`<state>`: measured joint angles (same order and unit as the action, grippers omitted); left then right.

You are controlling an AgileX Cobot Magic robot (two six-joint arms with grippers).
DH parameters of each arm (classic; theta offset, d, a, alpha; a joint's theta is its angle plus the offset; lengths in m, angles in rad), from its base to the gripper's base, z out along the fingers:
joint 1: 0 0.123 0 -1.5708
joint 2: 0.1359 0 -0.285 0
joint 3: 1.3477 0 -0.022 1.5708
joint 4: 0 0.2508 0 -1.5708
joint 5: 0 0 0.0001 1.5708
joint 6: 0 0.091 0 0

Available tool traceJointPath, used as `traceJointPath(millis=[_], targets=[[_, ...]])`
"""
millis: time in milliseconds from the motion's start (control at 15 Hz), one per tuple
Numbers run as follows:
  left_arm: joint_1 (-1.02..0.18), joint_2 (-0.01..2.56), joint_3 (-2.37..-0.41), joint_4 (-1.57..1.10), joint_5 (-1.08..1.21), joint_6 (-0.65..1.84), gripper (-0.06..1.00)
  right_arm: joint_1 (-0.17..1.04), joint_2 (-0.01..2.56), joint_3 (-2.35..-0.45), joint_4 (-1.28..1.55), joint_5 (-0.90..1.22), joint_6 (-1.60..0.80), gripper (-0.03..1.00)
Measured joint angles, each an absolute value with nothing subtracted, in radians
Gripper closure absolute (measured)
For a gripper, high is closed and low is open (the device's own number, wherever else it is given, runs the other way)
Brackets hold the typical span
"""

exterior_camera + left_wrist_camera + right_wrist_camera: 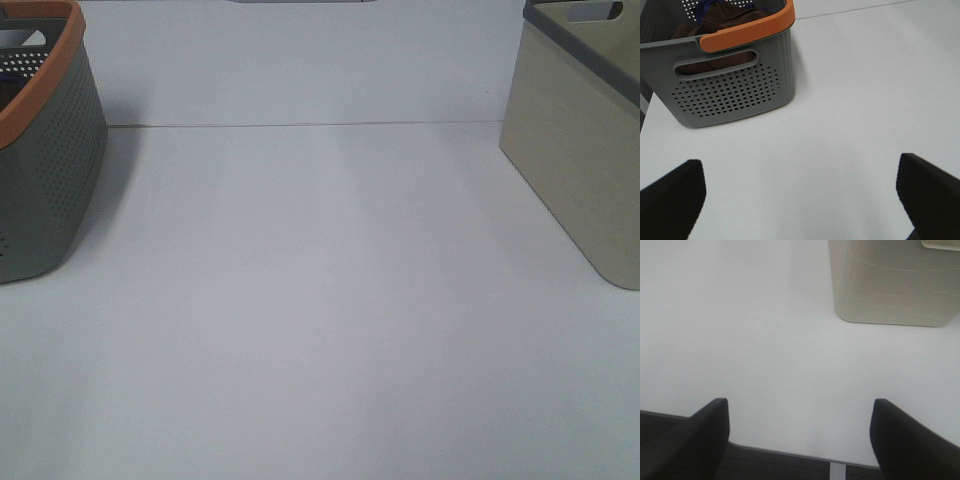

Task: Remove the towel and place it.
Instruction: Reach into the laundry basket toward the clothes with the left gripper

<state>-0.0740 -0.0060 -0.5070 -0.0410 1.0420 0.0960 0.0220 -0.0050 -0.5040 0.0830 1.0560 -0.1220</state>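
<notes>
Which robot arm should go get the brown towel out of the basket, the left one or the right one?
Probably left. The left tool is open and faces the grey basket holding the towel. The right tool faces only the beige basket.

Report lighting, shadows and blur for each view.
Exterior high: flat, even light; soft faint shadows beside the grey basket and beige basket. Left wrist: basket holes sharp, towel dim, left gripper a dark silhouette. Right wrist: table washed out, right gripper dark.
</notes>
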Motion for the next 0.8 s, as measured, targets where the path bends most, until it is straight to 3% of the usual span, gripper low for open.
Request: traceJointPath(millis=[800], targets=[[-0.005,-0.006,-0.507,-0.041,1.042,0.096,-0.05,0.022,-0.005,-0.504,0.083,1.056,-0.122,0.29]])
